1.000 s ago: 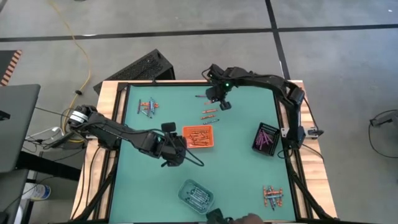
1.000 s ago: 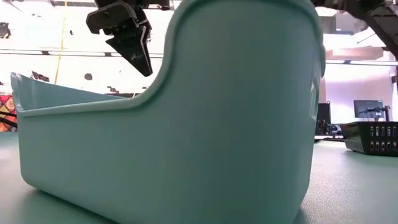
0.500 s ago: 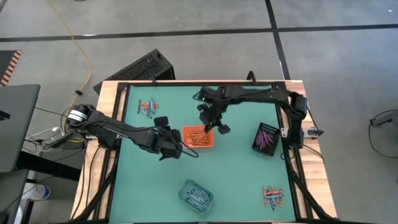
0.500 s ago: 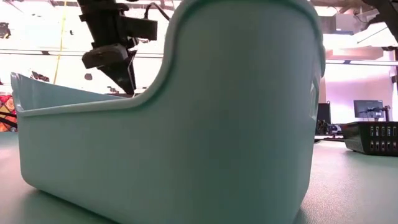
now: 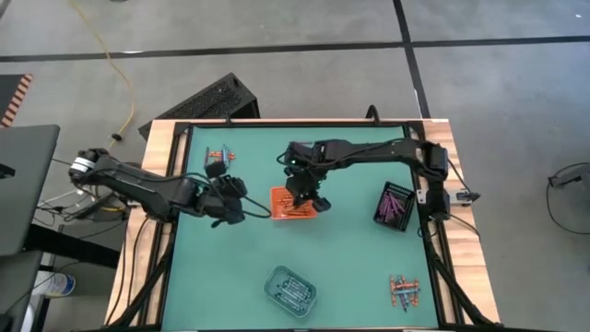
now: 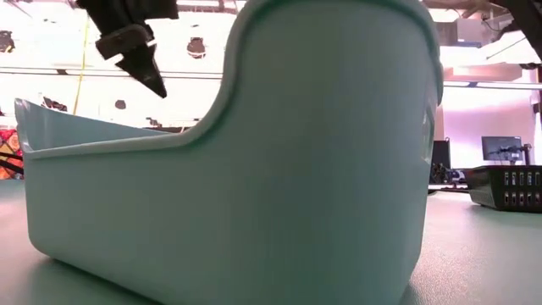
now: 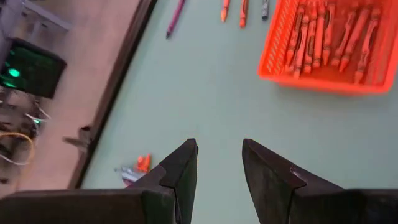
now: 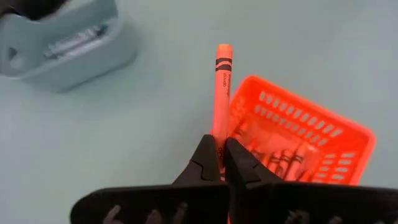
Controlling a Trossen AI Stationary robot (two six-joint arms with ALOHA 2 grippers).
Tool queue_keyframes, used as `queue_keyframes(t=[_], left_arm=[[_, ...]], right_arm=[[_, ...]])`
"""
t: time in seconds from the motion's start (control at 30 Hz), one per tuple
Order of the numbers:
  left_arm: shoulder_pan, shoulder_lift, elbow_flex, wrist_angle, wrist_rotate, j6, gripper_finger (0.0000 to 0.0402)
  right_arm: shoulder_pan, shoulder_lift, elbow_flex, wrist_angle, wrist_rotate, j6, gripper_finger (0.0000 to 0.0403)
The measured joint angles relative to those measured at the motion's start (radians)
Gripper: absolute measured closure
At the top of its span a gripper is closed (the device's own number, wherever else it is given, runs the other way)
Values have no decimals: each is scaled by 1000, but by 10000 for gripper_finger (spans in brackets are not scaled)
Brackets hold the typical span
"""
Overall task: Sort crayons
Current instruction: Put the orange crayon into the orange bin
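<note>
My right gripper (image 8: 218, 152) is shut on an orange crayon (image 8: 221, 87) and hangs over the orange tray (image 5: 293, 205), which holds several orange crayons (image 7: 323, 37). My left gripper (image 7: 219, 158) stands open above bare mat left of that tray (image 5: 236, 210), with nothing between its fingers. A black tray (image 5: 395, 205) at the right holds purple crayons. A blue-grey tray (image 5: 290, 288) near the front edge holds grey ones. Loose crayons lie in small heaps at the far left (image 5: 218, 159) and near right (image 5: 404, 290). My right gripper pinches the orange crayon near one end (image 8: 217, 138) between its two fingertips. The fingers slant downward, and the crayon runs on in line with them, most of its length sticking out past the tips. It is lifted clear, with its free end (image 8: 223, 50) beyond the orange tray's rim (image 8: 249, 84).
The blue-grey tray's wall (image 6: 322, 169) fills most of the low view. A few loose crayons (image 7: 242, 7) and a purple one (image 7: 176, 15) lie on the mat beyond the orange tray. A black frame (image 5: 161, 166) borders the green mat.
My right gripper, still shut, has swung from the loose crayons at the far middle toward the near edge and a little left, ending over the orange tray. My left gripper has drawn back from beside the orange tray toward the table's left edge, still open.
</note>
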Motion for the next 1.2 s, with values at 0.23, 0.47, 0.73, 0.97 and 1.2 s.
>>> queue_keyframes(t=[0.23,0.47,0.73,0.97,1.2], left_arm=[[24,-64,-128,27,19,-70,284],[83,-69,-160,42,36,-61,284],[107,-69,-160,121,77,0,284],[109,-69,-160,133,92,8,284],[112,-69,-159,139,93,16,284]], right_arm=[[-3,63,-3,28,43,42,400],[6,78,-3,45,60,72,399],[-16,82,-2,44,136,130,377],[-30,81,-2,33,137,126,295],[-29,58,-2,-8,213,89,223]])
